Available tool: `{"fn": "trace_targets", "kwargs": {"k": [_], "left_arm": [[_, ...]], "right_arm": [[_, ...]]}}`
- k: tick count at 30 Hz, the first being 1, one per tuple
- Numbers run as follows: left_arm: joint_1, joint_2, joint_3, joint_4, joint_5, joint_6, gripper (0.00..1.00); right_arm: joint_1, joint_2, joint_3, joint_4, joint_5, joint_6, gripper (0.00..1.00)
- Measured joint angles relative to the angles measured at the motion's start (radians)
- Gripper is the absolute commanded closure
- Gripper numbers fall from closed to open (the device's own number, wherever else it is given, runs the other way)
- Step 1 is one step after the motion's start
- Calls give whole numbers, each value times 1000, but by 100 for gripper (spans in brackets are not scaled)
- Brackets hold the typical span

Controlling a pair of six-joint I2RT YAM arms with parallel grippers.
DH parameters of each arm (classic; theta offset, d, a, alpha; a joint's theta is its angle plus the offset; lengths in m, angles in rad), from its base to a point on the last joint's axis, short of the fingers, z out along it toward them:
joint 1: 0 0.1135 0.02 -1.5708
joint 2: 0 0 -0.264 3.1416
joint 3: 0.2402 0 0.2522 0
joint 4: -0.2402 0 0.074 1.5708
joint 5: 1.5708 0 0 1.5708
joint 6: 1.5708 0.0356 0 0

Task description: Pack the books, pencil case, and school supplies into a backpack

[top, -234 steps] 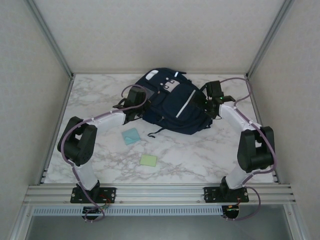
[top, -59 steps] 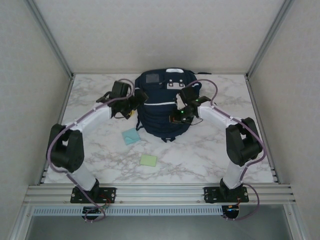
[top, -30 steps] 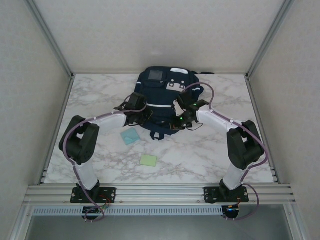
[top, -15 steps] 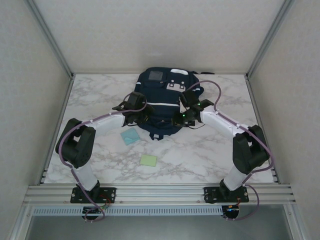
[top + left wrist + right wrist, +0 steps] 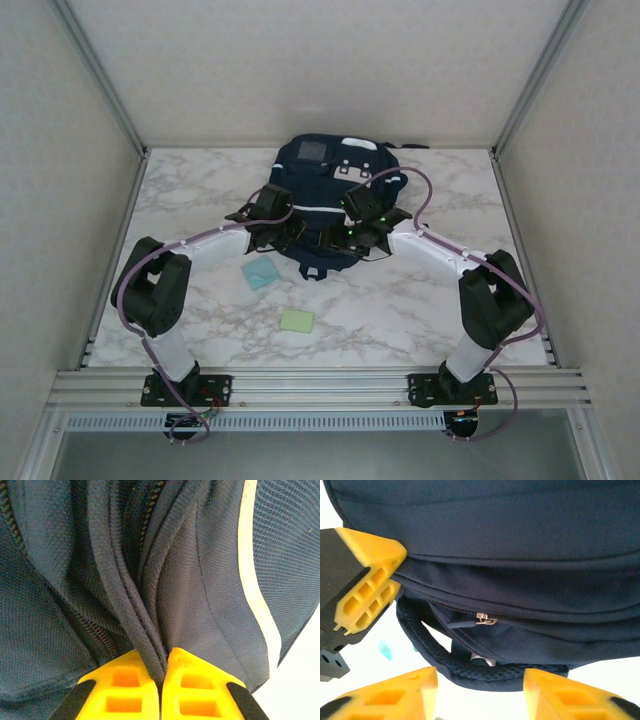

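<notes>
The navy backpack (image 5: 318,180) lies at the back middle of the table, its near end between my two grippers. My left gripper (image 5: 288,233) is shut on a fold of the backpack's fabric (image 5: 150,645) beside a zipper. My right gripper (image 5: 336,237) stands open just in front of the bag's near end, facing a metal zipper pull (image 5: 483,619) and the padded top handle (image 5: 485,677). On the marble lie a light-blue pad (image 5: 263,272) and a smaller pale-green pad (image 5: 297,320). The books and the pencil case are out of view.
The left gripper's yellow fingers (image 5: 369,582) sit close to the left of my right gripper's jaws. Metal frame posts and grey walls enclose the table (image 5: 420,300). Bare marble lies to the right and in front of the backpack.
My right gripper has opened and shifted left along the bag's near end toward the left gripper. The left gripper stays at the bag's near left edge.
</notes>
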Motion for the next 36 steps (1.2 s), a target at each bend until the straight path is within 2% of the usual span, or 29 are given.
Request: {"fn": "trace_targets", "kwargs": {"k": [11, 19, 21, 23, 28, 29, 36], "left_arm": [[-23, -61, -1, 0, -32, -45, 100], [-28, -74, -24, 17, -41, -66, 100], [-30, -75, -29, 24, -41, -70, 100], [-31, -76, -29, 24, -40, -73, 100], [-32, -82, -29, 28, -42, -73, 100], [-32, -85, -30, 29, -41, -73, 100], [-21, -89, -40, 38, -27, -70, 100]], "right_arm": [[18, 103, 7, 74, 77, 118, 47], [44, 92, 16, 74, 148, 142, 47], [48, 91, 18, 74, 157, 145, 58], [49, 92, 21, 73, 166, 151, 74], [56, 106, 47, 69, 187, 136, 97], [57, 106, 48, 67, 190, 130, 100], [56, 72, 42, 18, 213, 24, 100]]}}
